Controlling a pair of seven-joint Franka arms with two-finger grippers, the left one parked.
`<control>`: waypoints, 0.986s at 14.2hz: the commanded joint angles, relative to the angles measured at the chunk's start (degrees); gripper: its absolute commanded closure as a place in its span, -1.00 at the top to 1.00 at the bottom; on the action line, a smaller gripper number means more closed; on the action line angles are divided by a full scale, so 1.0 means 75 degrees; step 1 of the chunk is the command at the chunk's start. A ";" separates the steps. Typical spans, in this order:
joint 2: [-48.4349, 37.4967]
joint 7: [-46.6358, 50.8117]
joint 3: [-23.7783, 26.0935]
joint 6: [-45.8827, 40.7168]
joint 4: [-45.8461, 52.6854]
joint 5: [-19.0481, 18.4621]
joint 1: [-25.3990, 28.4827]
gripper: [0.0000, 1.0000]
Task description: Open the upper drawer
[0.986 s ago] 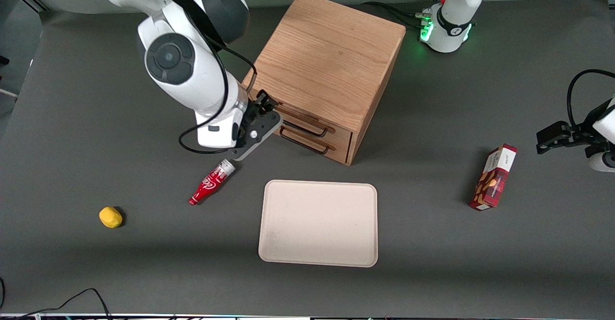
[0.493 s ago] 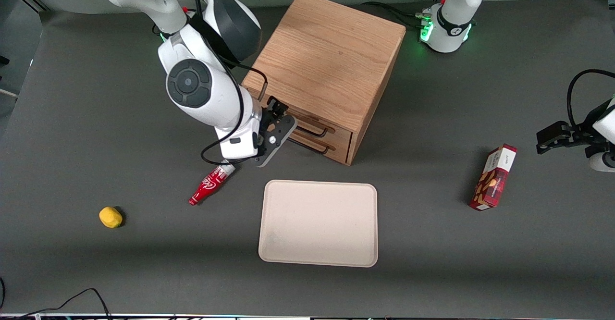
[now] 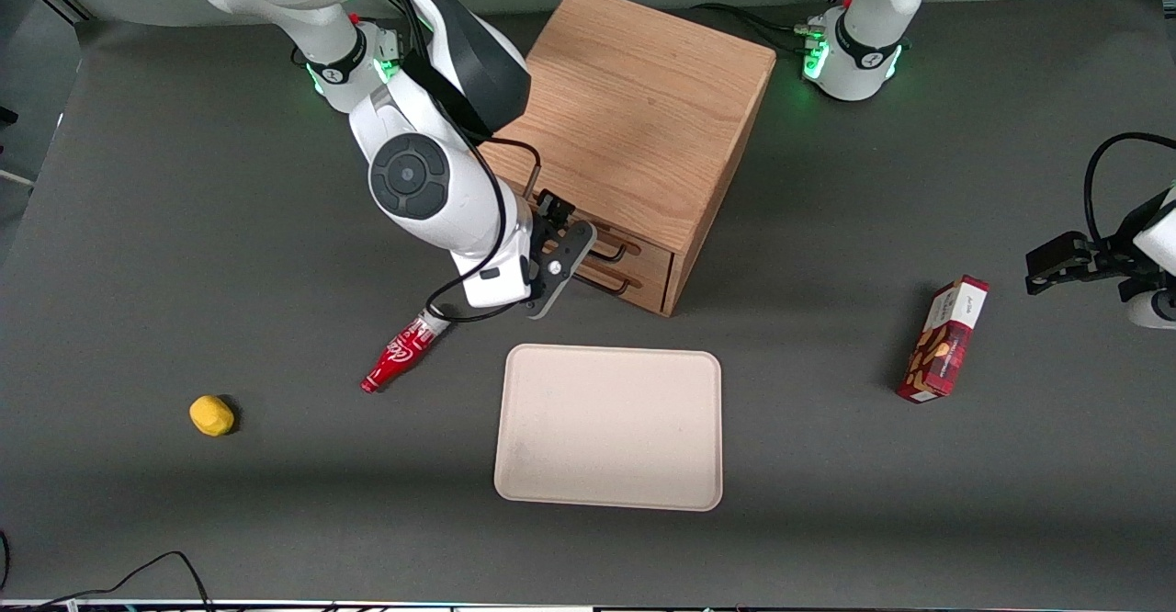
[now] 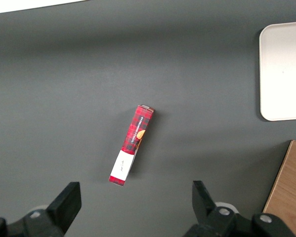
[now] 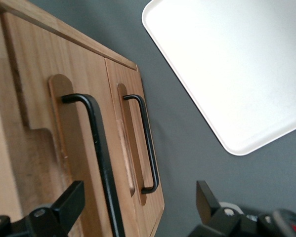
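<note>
Upper light-oak drawer of cube cabinet: shut. Black two-finger gripper: wide open, empty, in front of drawer, straddling thin black wire handle. Judged rigid, moderately heavy on slides; grasp handle mid-span, pull straight outward.

hand open before upper drawer | tray, bottle nearer camera
</note>
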 commanded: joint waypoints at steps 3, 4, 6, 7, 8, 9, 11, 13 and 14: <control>-0.0062 -0.0406 0.0054 0.0520 -0.0545 0.0206 0.0057 1.00; -0.0074 -0.0418 0.0100 0.0625 -0.0651 0.0206 0.0057 1.00; -0.0074 -0.0418 0.0229 0.0743 -0.0734 0.0206 0.0046 1.00; -0.0074 -0.0418 0.0230 0.0755 -0.0734 0.0206 0.0046 1.00; -0.0062 -0.0430 0.0230 0.0767 -0.0722 0.0206 0.0046 1.00; -0.0039 -0.0592 0.0230 0.0848 -0.0734 0.0206 0.0046 1.00; 0.0055 -0.0793 0.0218 0.0931 -0.0711 0.0183 0.0046 1.00; 0.0288 -0.0979 0.0159 0.0931 -0.0594 0.0078 0.0046 1.00; 0.0463 -0.1143 0.0136 0.0931 -0.0373 0.0066 0.0046 1.00</control>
